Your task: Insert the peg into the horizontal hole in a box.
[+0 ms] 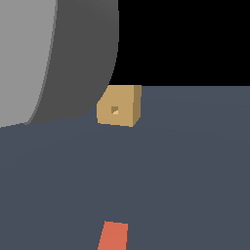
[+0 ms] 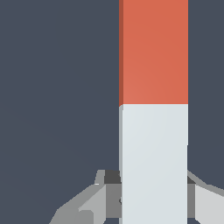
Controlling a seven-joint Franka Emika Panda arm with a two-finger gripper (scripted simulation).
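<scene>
So the gripper (image 2: 153, 199) is clamping the peg (image 2: 153, 109) by its white half, orange end leading. In the exterior view it's poking in bottom center, box (image 1: 119, 106) sitting well apart upper middle. Next it's needing lining up with the hole (image 1: 114, 110).

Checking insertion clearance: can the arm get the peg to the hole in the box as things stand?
Probably yes. In the exterior view only bare surface lies between the peg's orange end and the box, whose hole faces the peg's side. The gripper has its jaws against the peg's white half, seemingly gripping it.
</scene>
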